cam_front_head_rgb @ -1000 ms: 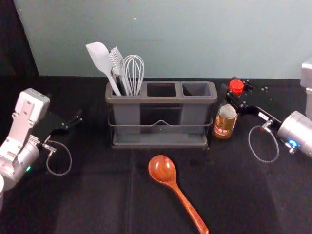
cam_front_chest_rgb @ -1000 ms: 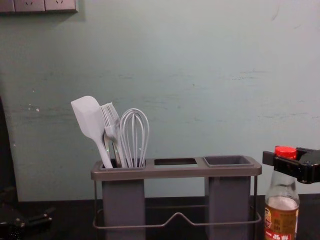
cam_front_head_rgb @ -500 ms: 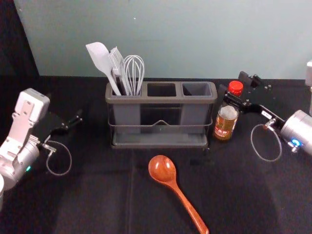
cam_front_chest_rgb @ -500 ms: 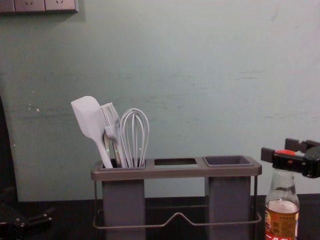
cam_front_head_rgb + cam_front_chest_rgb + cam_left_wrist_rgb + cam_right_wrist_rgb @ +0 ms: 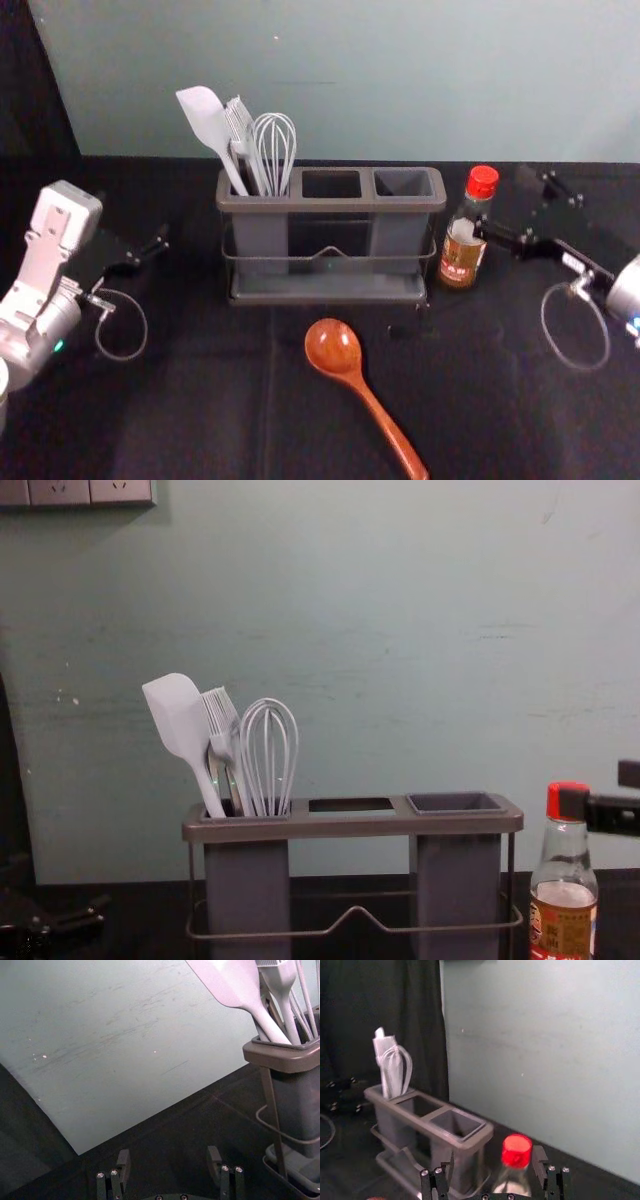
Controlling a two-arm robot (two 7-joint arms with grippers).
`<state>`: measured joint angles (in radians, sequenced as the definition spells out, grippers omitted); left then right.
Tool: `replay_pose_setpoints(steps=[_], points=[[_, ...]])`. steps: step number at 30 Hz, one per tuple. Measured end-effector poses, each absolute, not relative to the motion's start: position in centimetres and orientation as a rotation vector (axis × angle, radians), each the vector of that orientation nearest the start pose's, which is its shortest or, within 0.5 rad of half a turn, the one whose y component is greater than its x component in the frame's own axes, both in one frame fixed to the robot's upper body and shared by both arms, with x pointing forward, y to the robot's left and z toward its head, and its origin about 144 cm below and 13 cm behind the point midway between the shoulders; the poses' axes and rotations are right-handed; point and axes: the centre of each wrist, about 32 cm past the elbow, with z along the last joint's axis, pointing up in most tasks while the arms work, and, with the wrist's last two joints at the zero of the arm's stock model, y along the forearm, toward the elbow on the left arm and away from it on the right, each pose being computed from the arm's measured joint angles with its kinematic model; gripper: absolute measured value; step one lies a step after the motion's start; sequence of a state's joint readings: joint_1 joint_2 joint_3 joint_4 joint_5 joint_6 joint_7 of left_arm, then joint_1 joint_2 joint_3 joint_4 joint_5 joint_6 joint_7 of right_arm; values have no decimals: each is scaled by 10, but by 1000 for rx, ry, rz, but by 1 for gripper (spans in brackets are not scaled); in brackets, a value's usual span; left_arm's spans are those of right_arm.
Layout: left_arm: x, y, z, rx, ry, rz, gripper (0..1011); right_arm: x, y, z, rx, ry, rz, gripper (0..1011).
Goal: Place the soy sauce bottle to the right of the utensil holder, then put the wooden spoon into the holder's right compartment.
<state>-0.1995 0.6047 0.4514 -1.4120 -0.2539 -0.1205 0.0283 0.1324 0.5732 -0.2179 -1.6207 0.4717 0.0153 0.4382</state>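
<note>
The soy sauce bottle (image 5: 461, 250), red-capped, stands upright just right of the grey utensil holder (image 5: 330, 205). My right gripper (image 5: 503, 203) is open to the right of the bottle's neck, holding nothing; in the right wrist view, the red cap (image 5: 516, 1151) appears between the spread fingertips of that gripper (image 5: 493, 1156). The wooden spoon (image 5: 335, 348) lies on the table in front of the holder, bowl toward it, handle slanting to the near right. The holder's right compartment (image 5: 403, 183) is empty. At the left side rests my left gripper (image 5: 150, 245); the left wrist view has this gripper (image 5: 168, 1156) open.
A white spatula (image 5: 204, 118), a brush and a whisk (image 5: 275, 145) stand in the holder's left compartment, and the middle one is empty. Behind the black-covered table (image 5: 210, 400) rises a pale wall (image 5: 400, 80). A dark curtain (image 5: 385, 1000) hangs at the left.
My right gripper has opened from around the bottle's neck and drawn back to the right. The bottle stays upright in nearly the same spot. The left arm has kept still.
</note>
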Motion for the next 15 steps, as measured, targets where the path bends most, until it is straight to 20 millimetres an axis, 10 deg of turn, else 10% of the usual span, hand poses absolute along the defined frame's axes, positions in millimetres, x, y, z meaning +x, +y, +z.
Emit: replay_pose_setpoints(steps=[15], points=[[489,310,1140,304,-285,1248,1005,437,-291,1216,-232,-33,-843,1002]])
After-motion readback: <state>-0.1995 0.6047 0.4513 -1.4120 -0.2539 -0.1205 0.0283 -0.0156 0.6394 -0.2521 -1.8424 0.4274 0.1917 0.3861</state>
